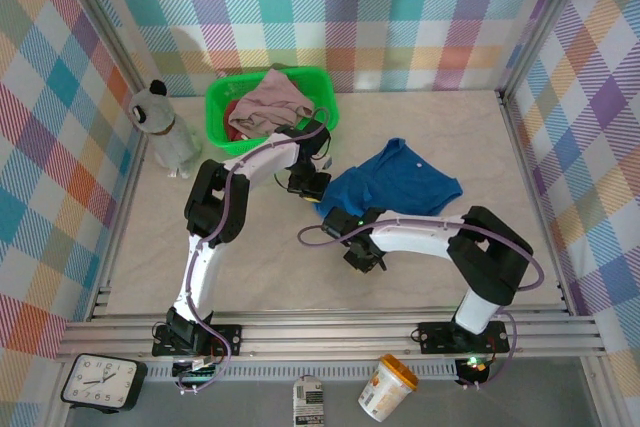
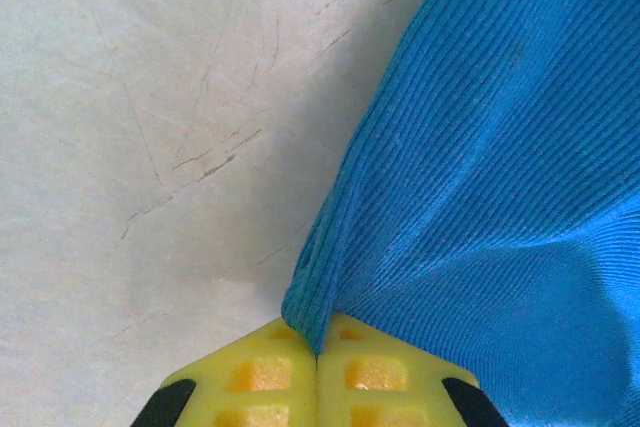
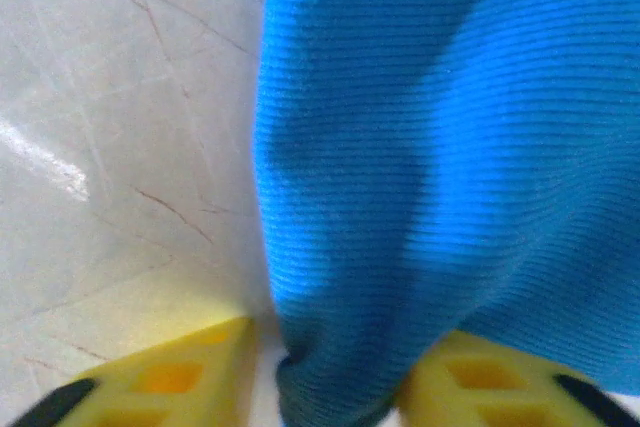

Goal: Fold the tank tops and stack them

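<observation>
Bright, even light; blurred right-wrist close-up

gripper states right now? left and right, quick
Left gripper: closed, pinching an edge of the blue tank top.
Right gripper: fingers apart, blue tank top bunched between them; firm grip cannot be told.

Pale marbled table (image 1: 420, 277) inside pastel plaid walls (image 1: 400, 7), aluminium rail (image 1: 330, 332) in front.

- both arms (image 1: 215, 247) are white tubes with chunky black joints
- purple-ish cable (image 1: 232, 202) looped along each one
- fingers (image 2: 365, 372) are yellow plastic with square pockets and black edges
- small green light (image 1: 472, 361) at the right base
</observation>
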`<state>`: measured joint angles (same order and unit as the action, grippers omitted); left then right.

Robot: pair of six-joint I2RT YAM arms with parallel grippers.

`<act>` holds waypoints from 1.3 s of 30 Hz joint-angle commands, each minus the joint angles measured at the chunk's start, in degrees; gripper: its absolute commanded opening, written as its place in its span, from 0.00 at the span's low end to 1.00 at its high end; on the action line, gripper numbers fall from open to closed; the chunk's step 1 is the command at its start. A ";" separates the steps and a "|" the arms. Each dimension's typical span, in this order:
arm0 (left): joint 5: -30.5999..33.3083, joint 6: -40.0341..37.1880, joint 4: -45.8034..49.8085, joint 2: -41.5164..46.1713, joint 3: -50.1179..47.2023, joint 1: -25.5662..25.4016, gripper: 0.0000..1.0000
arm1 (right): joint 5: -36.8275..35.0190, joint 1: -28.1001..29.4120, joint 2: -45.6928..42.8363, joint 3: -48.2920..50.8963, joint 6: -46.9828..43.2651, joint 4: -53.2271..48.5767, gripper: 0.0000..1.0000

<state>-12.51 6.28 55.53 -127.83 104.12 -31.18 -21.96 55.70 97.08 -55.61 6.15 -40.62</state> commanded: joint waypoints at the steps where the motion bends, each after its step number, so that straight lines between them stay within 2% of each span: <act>1: 0.73 -1.51 3.00 3.46 -1.33 1.19 0.00 | -2.62 0.44 1.67 -1.60 -0.28 -3.50 0.25; 3: 1.74 -2.12 4.31 4.42 -1.37 1.46 0.00 | -0.81 0.57 0.74 -1.60 -0.18 -3.51 0.19; 6: 5.18 -2.94 7.58 6.66 -1.37 1.89 0.00 | 6.16 1.13 -2.59 -2.17 -0.77 -2.84 0.10; 8: 7.14 -2.87 9.55 8.33 -1.68 2.22 0.00 | 11.84 1.59 -5.06 -2.79 -1.21 -1.66 0.07; 14: 12.08 -2.12 13.18 14.65 -3.73 2.82 0.00 | 26.99 2.18 -7.46 -7.30 -0.53 1.37 0.05; 20: 16.38 -1.14 16.86 19.98 -5.85 4.91 0.00 | 36.80 4.41 -6.77 -11.65 0.49 3.81 0.05; 23: 16.78 -1.36 17.85 22.61 -5.10 4.94 0.00 | 40.59 4.42 -7.79 -13.10 2.06 5.34 0.06; 28: 14.15 -0.90 17.42 22.43 -2.82 5.05 0.00 | 41.80 3.74 -9.78 -13.35 4.07 4.61 0.06; 33: 8.73 0.60 15.36 17.01 2.21 4.36 0.00 | 46.70 -3.14 -16.37 -5.60 10.86 7.90 0.05; 39: 2.52 2.12 14.65 7.27 13.34 3.00 0.00 | 60.17 -16.93 -21.78 3.92 18.23 11.71 0.06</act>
<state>-5.67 6.79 71.31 -117.08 113.30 -27.31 28.84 42.81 76.73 -54.43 19.44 -30.83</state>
